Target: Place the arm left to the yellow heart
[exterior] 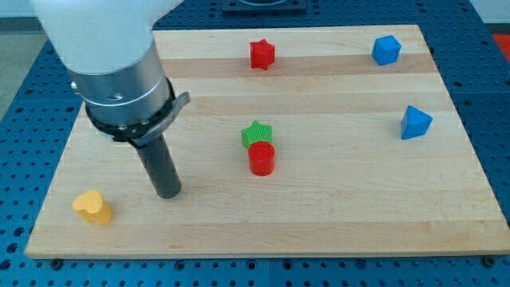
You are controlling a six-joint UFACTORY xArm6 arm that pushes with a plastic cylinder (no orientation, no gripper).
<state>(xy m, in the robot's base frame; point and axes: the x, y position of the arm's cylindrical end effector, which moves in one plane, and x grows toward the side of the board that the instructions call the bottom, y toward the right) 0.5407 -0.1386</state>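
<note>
My tip (169, 192), the end of a plain dark rod with nothing to open or clamp, rests on the pale wooden board (335, 215), touching no block. The yellow heart block (92, 206) lies near it, toward the view's lower left. Blue perforated table (16, 171) surrounds the board.
</note>
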